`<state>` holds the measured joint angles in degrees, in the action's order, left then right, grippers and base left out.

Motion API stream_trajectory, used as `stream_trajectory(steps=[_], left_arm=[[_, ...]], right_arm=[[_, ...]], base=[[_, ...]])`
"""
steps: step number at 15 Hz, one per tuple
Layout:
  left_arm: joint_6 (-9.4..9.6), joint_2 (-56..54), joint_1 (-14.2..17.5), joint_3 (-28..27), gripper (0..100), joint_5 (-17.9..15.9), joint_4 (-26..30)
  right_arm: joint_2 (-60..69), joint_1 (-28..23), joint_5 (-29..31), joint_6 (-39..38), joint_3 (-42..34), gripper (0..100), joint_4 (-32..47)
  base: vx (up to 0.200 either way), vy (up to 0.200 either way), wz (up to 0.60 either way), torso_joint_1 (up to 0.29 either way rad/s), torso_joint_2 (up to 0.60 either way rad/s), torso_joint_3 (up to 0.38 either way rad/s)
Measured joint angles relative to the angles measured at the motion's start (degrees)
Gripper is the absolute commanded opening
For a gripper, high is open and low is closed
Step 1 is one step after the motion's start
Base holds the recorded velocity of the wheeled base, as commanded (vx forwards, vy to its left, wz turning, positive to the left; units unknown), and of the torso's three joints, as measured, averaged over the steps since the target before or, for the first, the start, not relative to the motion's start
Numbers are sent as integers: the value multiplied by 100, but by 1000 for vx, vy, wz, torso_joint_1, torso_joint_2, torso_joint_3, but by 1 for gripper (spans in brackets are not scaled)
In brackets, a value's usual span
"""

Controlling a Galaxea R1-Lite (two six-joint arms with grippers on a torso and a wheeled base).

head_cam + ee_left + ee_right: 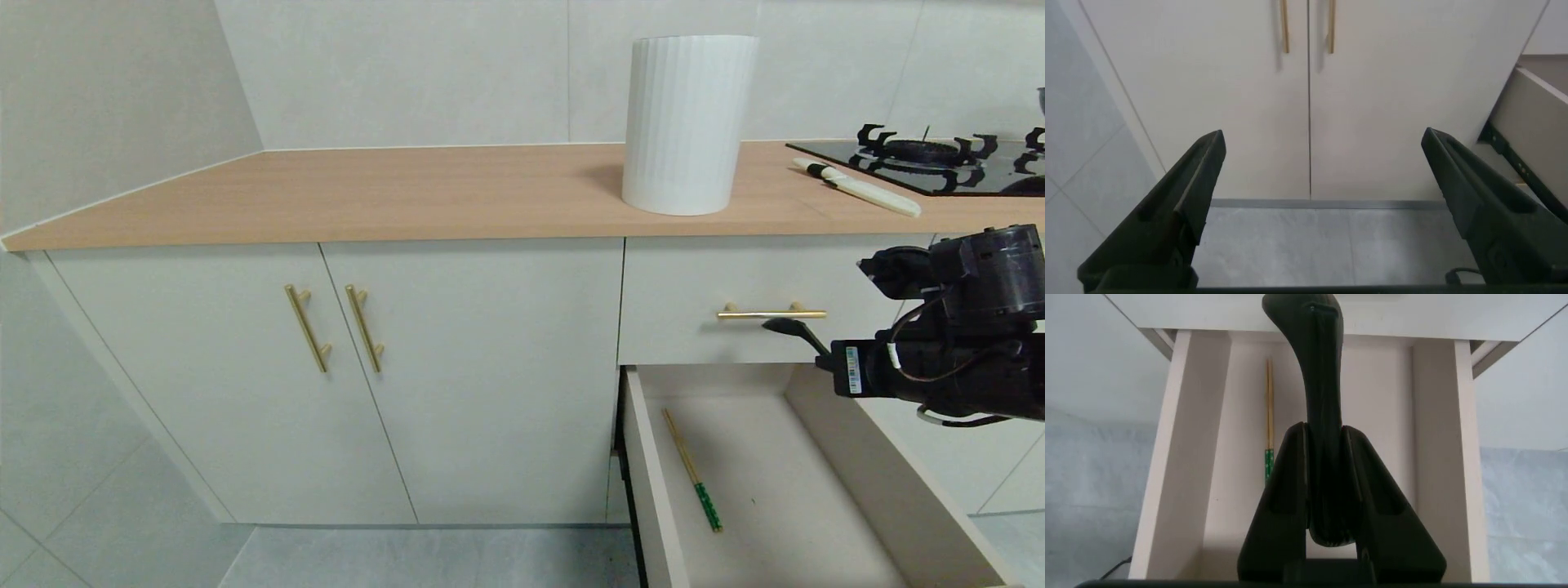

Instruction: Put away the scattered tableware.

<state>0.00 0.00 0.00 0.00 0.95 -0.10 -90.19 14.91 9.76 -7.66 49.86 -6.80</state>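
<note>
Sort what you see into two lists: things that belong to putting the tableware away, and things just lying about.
Job in hand: right gripper, shut on a black spoon; chopsticks in the open drawer; probably the knife on the counter.
Lying about: white ribbed canister; gas hob; cupboard doors.

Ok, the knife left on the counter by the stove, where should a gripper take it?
Around mid-length of the knife, coming from above with the jaws across its narrow width. It lies flat on the counter, long and slim, so probably only its two long sides offer purchase.
</note>
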Motion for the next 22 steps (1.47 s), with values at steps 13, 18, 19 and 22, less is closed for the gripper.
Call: stream_trajectory(steps=[13, 18, 19, 22], left_arm=[[0, 0, -2, 0, 100, 0, 2], [0, 0, 0, 0, 100, 0, 2], [0, 0, 0, 0, 100, 0, 2], [0, 0, -5, 0, 100, 0, 2]], right_arm=[[-1445, -299, 118, 317, -256, 0, -1556], [-1847, -308, 118, 323, -306, 0, -1577], [-1968, -308, 121, 321, -290, 0, -1584], [-2367, -308, 127, 319, -238, 0, -1591]], base=[[0, 0, 0, 0, 0, 0], [0, 0, 0, 0, 0, 0], [0, 0, 0, 0, 0, 0], [0, 0, 0, 0, 0, 0]])
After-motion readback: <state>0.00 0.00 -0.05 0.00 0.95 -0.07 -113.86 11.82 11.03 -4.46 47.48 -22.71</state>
